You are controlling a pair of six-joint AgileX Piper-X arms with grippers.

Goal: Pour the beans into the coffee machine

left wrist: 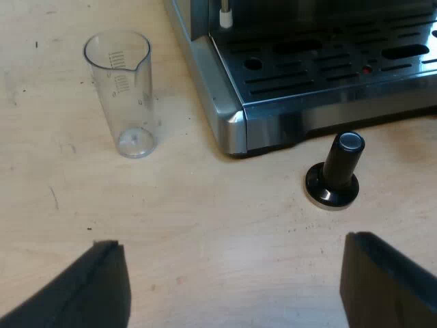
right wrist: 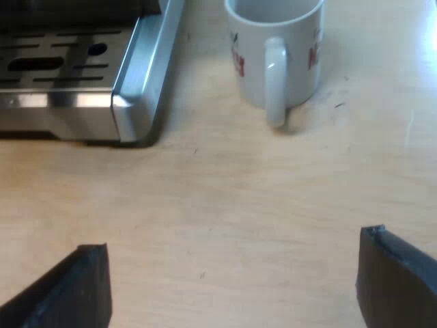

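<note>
— Hovering over the table [left wrist: 205,219], the left gripper [left wrist: 232,253] has its fingers spread wide with nothing between them. The measuring glass [left wrist: 123,96] stands upright and empty at about eleven o'clock from it.

— And the tamper [left wrist: 334,174]?

— Black knob up, at one o'clock, just beside the front corner of the espresso machine [left wrist: 232,116].

— The right wrist view adds the mug [right wrist: 280,48]. It is white, at twelve o'clock from the right gripper [right wrist: 232,242], handle toward it. Those fingers are spread too, holding nothing. The machine's tray corner sits at ten.

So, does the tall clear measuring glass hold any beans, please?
No, the measuring glass stands upright and empty, its bare bottom showing through.
</note>
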